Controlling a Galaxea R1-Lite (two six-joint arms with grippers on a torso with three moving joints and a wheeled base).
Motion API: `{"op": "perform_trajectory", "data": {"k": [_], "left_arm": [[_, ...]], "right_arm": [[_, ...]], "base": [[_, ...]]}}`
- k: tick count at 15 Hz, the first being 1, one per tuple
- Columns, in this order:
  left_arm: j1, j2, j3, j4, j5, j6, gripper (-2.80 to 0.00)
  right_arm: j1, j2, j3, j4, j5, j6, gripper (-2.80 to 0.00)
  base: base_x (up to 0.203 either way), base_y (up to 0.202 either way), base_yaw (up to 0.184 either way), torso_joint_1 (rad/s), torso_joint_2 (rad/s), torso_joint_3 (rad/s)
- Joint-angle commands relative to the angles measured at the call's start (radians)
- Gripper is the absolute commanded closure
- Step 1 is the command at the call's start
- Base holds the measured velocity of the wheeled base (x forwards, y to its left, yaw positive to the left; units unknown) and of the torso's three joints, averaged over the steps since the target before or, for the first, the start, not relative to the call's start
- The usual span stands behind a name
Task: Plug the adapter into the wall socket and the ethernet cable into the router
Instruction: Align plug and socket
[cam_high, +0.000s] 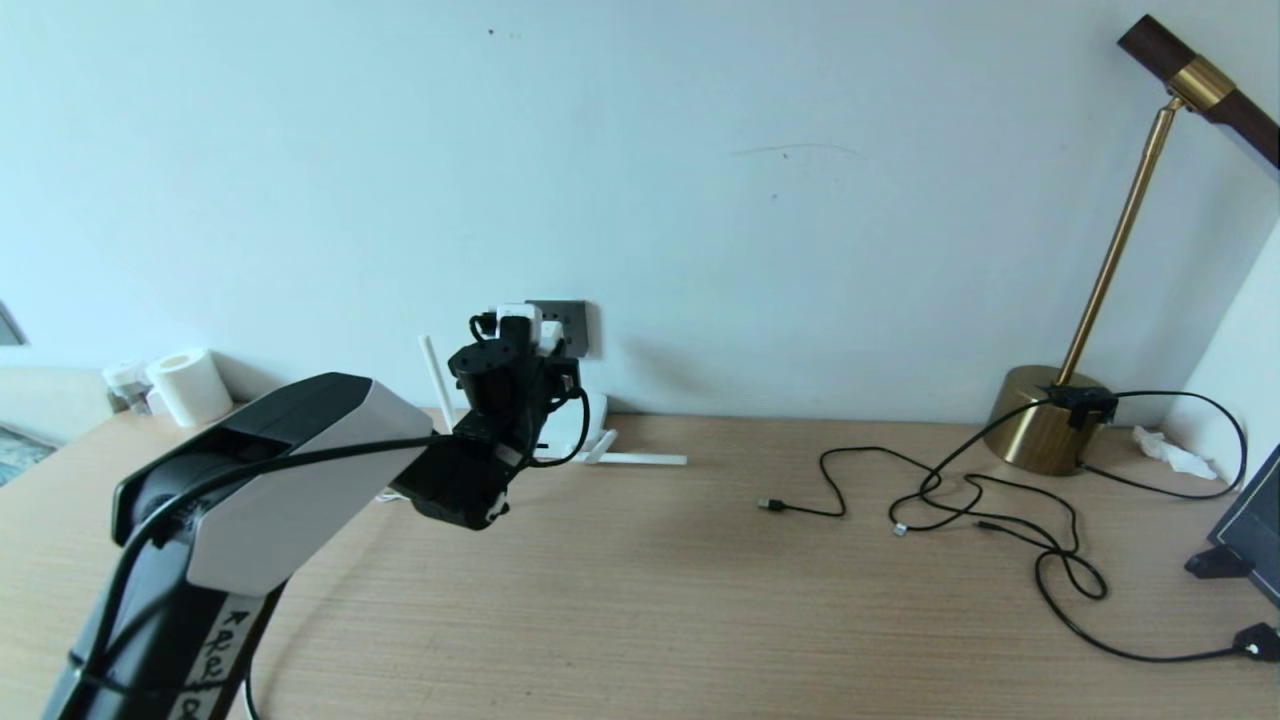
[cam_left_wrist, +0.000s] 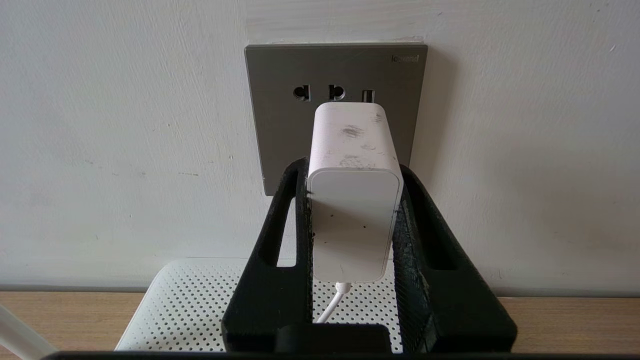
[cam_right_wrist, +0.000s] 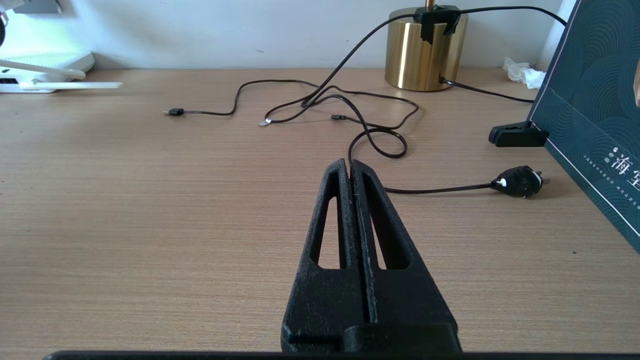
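Pale wall (cam_high: 700, 150) and a light wooden desk (cam_high: 650, 600) fill our view, and our left gripper (cam_left_wrist: 354, 200) is right up at the wall, its two black fingers (cam_left_wrist: 295, 200) clamped on the flanks of the adapter (cam_left_wrist: 354, 200). We have that little white cube by its smooth side faces, nose toward the wall socket (cam_left_wrist: 280, 120), the dark grey plate just ahead; whether the pins are seated yet we cannot tell. It looks light and rigid, but the plastic is slick, so we judge a firm squeeze low on the body and a straight push will serve best. Its thin white cord (cam_left_wrist: 332, 305) trails down limp between the fingers and should offer little resistance. Below sits the router (cam_left_wrist: 200, 310), flat against the foot of the wall, perforated top showing. Our right gripper (cam_right_wrist: 352, 172) hangs parked over the desk, fingers pressed together on nothing. Off by the brass lamp base (cam_right_wrist: 425, 50) lies a tangle of thin black cables (cam_right_wrist: 350, 110); the ethernet cable we cannot pick out.
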Motion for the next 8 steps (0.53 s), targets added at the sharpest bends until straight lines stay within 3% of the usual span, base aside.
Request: {"op": "perform_trajectory", "data": {"k": [1,8], "left_arm": [[0.002,0.003,0.002,-0.007,0.003,0.001,0.0],[0.016,-0.003,0.005,-0.007,0.001,0.001,0.0]], "right_arm": [[0.0,0.0,0.011,-0.001,0.0,0.0,0.0],[0.0,0.0,0.011,-0.001,0.0,0.0,0.0]], "base": [[0.0,0.0,0.0,0.0,0.0,0.0],[0.0,0.0,0.0,0.0,0.0,0.0]]}}
